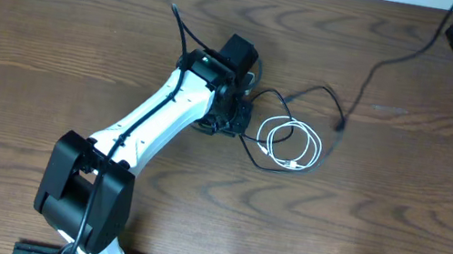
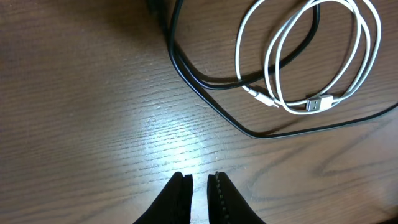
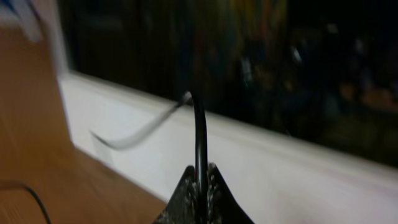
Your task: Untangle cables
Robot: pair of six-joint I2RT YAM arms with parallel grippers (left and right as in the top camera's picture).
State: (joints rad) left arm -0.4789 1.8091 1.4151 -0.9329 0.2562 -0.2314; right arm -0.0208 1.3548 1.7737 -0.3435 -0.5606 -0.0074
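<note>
- Left gripper, bottom centre of its wrist view: jaws almost pressed together, holding nothing.
- Beyond, upper right: white cable lies coiled across black cable loops.
- Farthest: right gripper pinches the black cable, raised.
- The cables look mid-separation; next, the left likely needs to grip the white coil.

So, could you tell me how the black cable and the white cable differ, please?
The black cable is longer and trails across the table; the white cable is shorter and coiled in loops. The right gripper grips the black cable; no gripper holds the white cable. Both are thin and overlap.
</note>
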